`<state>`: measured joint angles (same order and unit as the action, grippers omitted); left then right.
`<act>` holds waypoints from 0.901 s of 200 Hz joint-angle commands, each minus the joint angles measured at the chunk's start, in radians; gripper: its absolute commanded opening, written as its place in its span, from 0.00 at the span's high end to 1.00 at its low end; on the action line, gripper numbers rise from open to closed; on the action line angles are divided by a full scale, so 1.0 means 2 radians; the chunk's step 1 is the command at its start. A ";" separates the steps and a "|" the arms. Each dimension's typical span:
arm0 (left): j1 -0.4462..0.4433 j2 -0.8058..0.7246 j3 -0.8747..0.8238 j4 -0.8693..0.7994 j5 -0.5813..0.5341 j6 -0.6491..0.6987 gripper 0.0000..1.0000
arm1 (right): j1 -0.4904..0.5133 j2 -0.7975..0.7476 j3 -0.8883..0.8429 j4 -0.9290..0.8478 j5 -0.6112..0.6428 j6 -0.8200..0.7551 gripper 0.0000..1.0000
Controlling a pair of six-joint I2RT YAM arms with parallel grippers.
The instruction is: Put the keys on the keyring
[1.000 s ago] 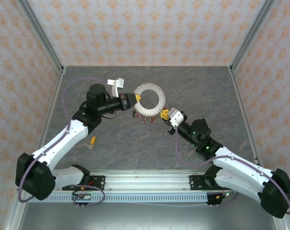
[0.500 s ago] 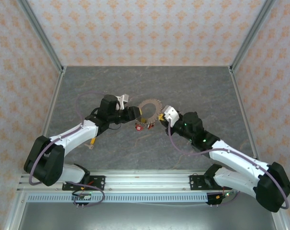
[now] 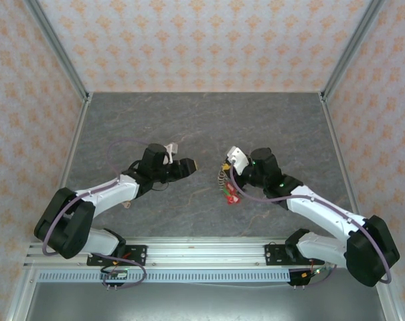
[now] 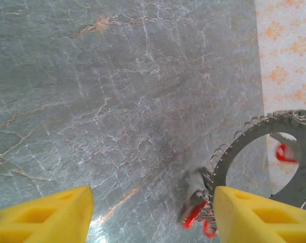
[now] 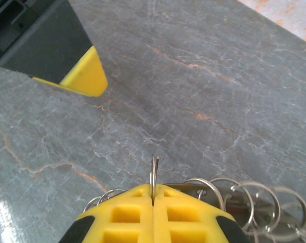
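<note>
Several keys [image 3: 230,196] hang on the ring [image 4: 241,152], which the right gripper [image 5: 153,192] pinches by its rim; beside the ring the left gripper [image 4: 151,205] gapes empty; whether more keys remain is unclear

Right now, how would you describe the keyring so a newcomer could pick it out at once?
Start at the grey marble table, near its middle, where the right gripper sits. Held by the rim in its jaws is the keyring, a flat grey metal ring with a wide open centre. Its toothed rim strung with small wire loops, with red keys dangling below, sets it apart.
</note>
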<state>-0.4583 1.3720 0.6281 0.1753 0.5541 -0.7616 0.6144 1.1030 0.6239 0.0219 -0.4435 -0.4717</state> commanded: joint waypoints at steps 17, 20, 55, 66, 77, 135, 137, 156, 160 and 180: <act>-0.002 -0.067 0.004 0.009 -0.029 0.056 0.32 | 0.000 0.006 0.045 -0.034 -0.056 -0.051 1.00; -0.002 -0.073 0.005 0.007 -0.030 0.063 0.32 | 0.000 0.006 0.047 -0.039 -0.058 -0.055 1.00; -0.005 -0.144 -0.017 0.056 -0.028 0.143 0.30 | 0.000 0.008 0.064 -0.073 -0.081 -0.106 1.00; -0.009 -0.166 -0.031 0.076 -0.026 0.176 0.29 | 0.000 0.011 0.072 -0.088 -0.092 -0.129 1.00; -0.015 -0.189 -0.044 0.088 -0.021 0.221 0.29 | 0.000 0.013 0.076 -0.095 -0.101 -0.147 1.00; -0.029 -0.224 -0.041 0.017 0.020 0.385 0.36 | 0.000 0.017 0.093 -0.113 -0.144 -0.211 1.00; -0.029 -0.223 -0.039 0.016 0.021 0.386 0.37 | 0.000 0.017 0.094 -0.116 -0.147 -0.214 1.00; -0.035 -0.207 -0.030 0.008 0.043 0.406 0.43 | 0.000 0.018 0.095 -0.120 -0.167 -0.220 1.00; -0.038 -0.202 -0.027 0.004 0.044 0.412 0.44 | 0.000 0.017 0.095 -0.120 -0.170 -0.220 1.00; -0.051 -0.180 -0.013 -0.013 0.055 0.438 0.48 | 0.000 0.020 0.096 -0.119 -0.181 -0.216 1.00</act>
<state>-0.5323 0.9726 0.5449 0.2054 0.6048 -0.0067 0.6144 1.1419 0.7727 -0.2287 -0.7189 -0.8707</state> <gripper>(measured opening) 0.544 0.040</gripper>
